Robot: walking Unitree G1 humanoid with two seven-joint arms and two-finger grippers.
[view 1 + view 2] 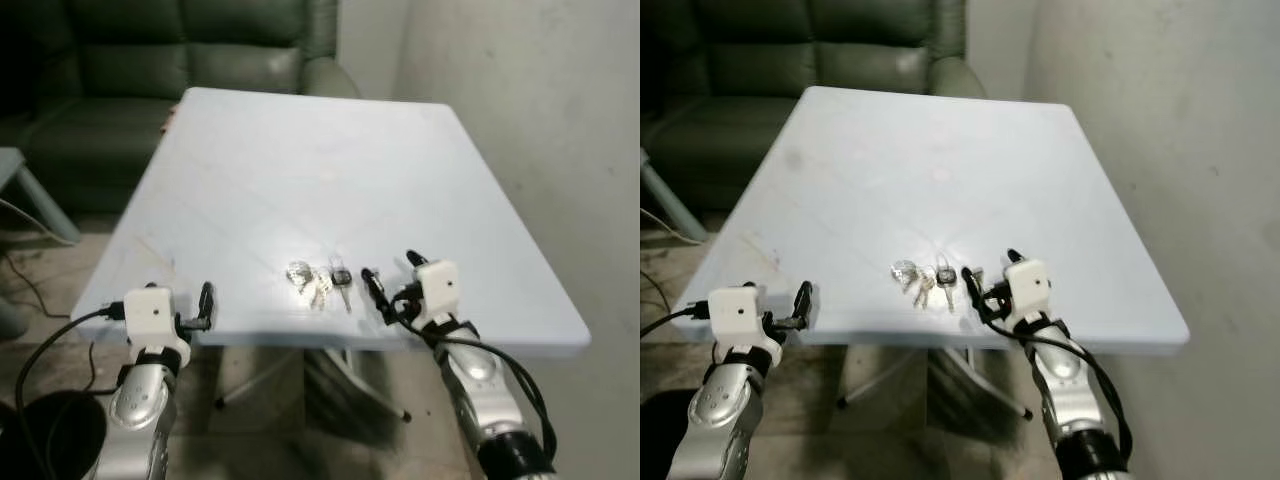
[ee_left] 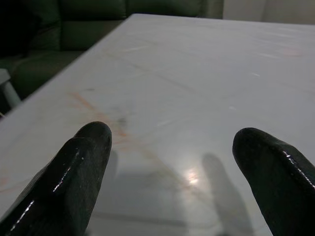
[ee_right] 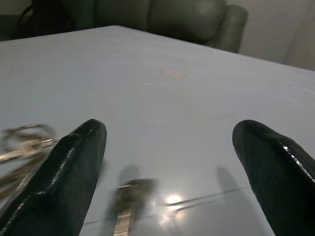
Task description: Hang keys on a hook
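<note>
Separate small sets of keys [image 1: 318,281] lie on the pale blue table [image 1: 300,160], close to its front edge; one key has a black head. My right gripper [image 1: 393,272] hovers open just right of the keys, low over the tabletop. In the right wrist view the keys [image 3: 23,143] lie beside one finger [image 3: 64,172], and a single key [image 3: 127,202] lies between the two fingers. My left gripper [image 1: 205,305] is open at the table's front left edge, well left of the keys, with nothing between its fingers [image 2: 74,172].
A dark green sofa [image 1: 150,60] stands behind the table. A pale wall [image 1: 540,110] runs along the right side. Cables [image 1: 30,285] lie on the floor at the left, and the table's legs [image 1: 300,385] stand under the front edge.
</note>
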